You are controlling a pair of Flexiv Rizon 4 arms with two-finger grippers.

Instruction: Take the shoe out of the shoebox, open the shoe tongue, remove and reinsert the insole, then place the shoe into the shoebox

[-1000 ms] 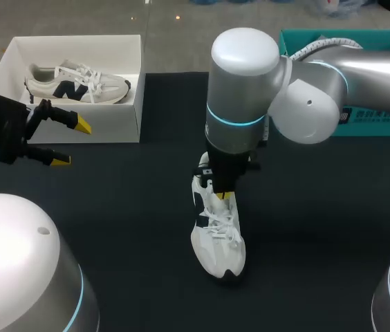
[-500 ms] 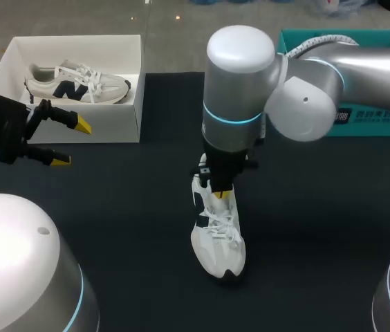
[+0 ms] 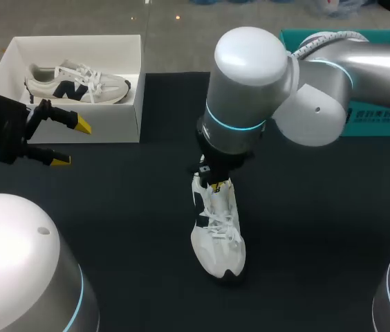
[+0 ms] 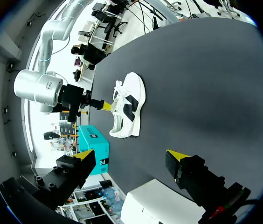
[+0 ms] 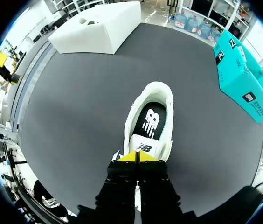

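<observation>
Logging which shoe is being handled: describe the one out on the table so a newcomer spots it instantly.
On the black table, look mid-table, between the white shoebox at the far left and the teal box at the far right. The white shoe lies loose on the table under the right gripper; its twin sits inside the shoebox.

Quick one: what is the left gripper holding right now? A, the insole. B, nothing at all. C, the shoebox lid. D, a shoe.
B: the left gripper hangs open beside the white shoebox, its two yellow tips spread apart with nothing between them in both the head view and the left wrist view.
</observation>
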